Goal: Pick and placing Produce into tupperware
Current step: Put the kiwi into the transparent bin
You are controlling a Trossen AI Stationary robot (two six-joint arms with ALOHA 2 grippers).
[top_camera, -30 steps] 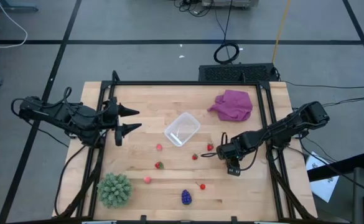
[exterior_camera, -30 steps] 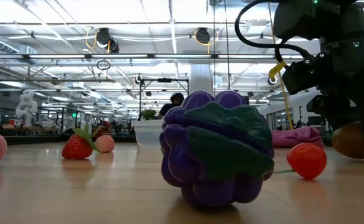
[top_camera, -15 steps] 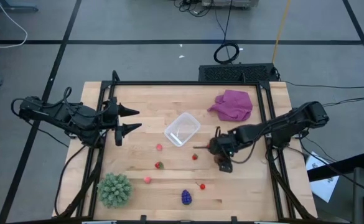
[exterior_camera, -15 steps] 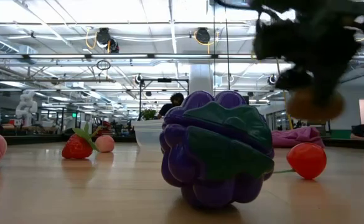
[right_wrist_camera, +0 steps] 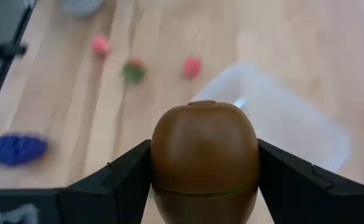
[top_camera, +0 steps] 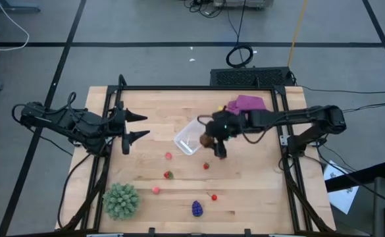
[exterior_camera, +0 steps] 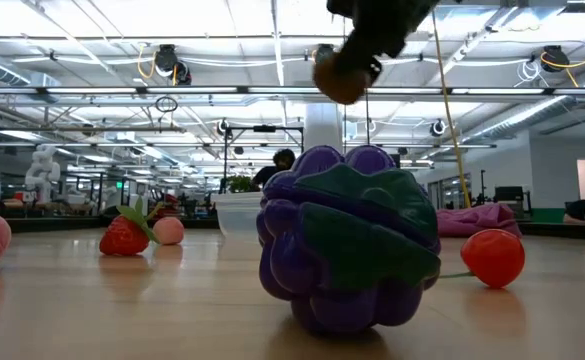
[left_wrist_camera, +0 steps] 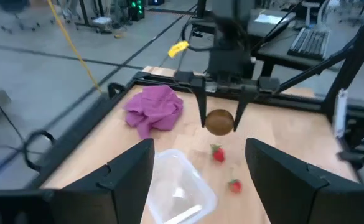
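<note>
the purple grape bunch sits at the near edge of the worktop, well in front of the tub. a green spiky ball lies to the near left of the tub, and a red berry lies just beside the grapes. nearer the tub lie a pink piece, a strawberry, a pink berry and a red berry.

the right end effector hangs in the air at the tub's right edge, its fingers clamped on the brown oval fruit, which is lifted clear of the worktop. the left end effector waits to the left of the tub, well apart from it, fingers spread and holding nothing. a magenta cloth lies beyond the tub to its right.
</note>
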